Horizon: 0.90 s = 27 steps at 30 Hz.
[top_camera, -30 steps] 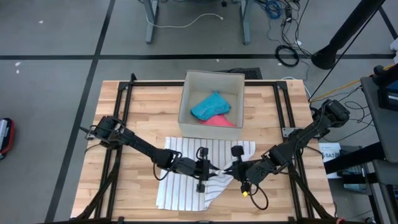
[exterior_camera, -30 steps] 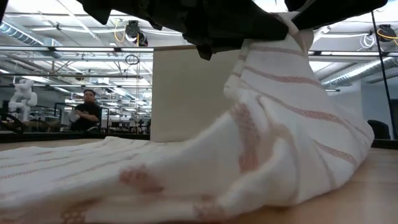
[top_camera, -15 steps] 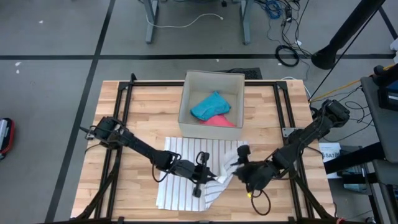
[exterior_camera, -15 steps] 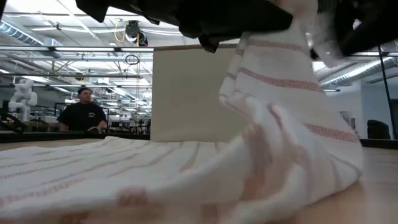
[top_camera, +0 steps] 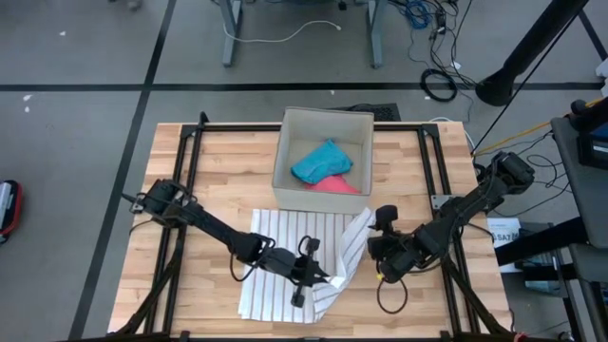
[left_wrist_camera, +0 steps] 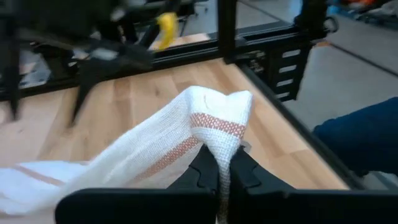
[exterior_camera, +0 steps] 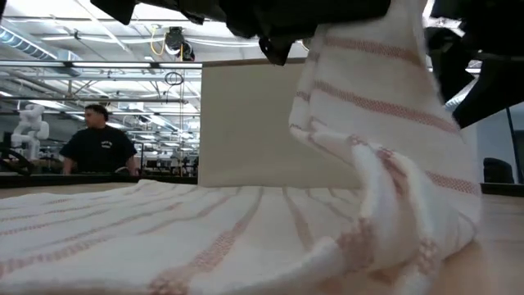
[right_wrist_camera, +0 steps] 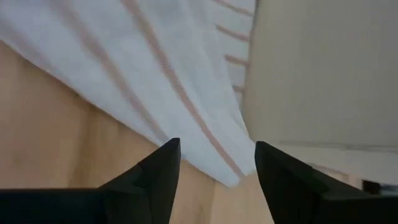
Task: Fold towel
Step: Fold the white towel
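The white towel (top_camera: pixel 290 261) with brownish stripes lies on the wooden table in front of a cardboard box (top_camera: pixel 283 157). Its left part is flat on the table. Its right part (exterior_camera: pixel 368 106) is raised off the table, up to my left gripper (top_camera: pixel 321 277), which is shut on it. My right gripper (top_camera: pixel 378 249) stands open just right of the towel, tipped downward and touching nothing. In its wrist view the towel's edge (right_wrist_camera: pixel 155 68) and the box wall (right_wrist_camera: pixel 323 74) lie beyond its spread fingers (right_wrist_camera: pixel 163 168). My left gripper pinches a bunched fold (left_wrist_camera: pixel 219 134) at the towel's right edge between its two fingers (left_wrist_camera: pixel 205 171). The fingers come nearly level from the table's left. The fold stands out past the fingertips, lifted off the table. The rest of the towel slopes down slack onto the table.
The box holds a blue cloth (top_camera: pixel 321 161) and a pink one (top_camera: pixel 334 184). Black frame rails (top_camera: pixel 180 190) run along the table's left and right sides. A person (exterior_camera: pixel 98 147) stands in the room beyond the table.
My right gripper has let go of the towel, tipped downward and drawn back toward the table's right edge. The raised right part of the towel now hangs from my left gripper alone. The flat left part has stayed put.
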Motion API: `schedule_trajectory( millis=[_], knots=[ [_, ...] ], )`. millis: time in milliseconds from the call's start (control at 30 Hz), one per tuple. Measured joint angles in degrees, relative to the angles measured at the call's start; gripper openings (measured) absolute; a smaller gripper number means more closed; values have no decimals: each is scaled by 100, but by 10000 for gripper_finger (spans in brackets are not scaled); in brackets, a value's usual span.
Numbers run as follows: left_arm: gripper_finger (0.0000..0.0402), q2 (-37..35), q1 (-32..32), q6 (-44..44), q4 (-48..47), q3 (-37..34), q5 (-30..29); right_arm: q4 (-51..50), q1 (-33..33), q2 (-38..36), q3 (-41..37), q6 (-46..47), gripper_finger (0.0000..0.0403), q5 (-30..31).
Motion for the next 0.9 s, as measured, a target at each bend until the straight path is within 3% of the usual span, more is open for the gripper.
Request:
schedule_trajectory(
  millis=[267,600,900],
  knots=[
    [1,0,-164,-152,196,0,231,349,-730,0,-196,-549,171,-622],
    [1,0,-324,-386,148,0,372,1544,-1770,-2,-929,-1112,164,-2049],
    [1,0,-353,-459,-83,0,370,2505,-2247,-2,-1392,-1443,164,-2597]
  ],
)
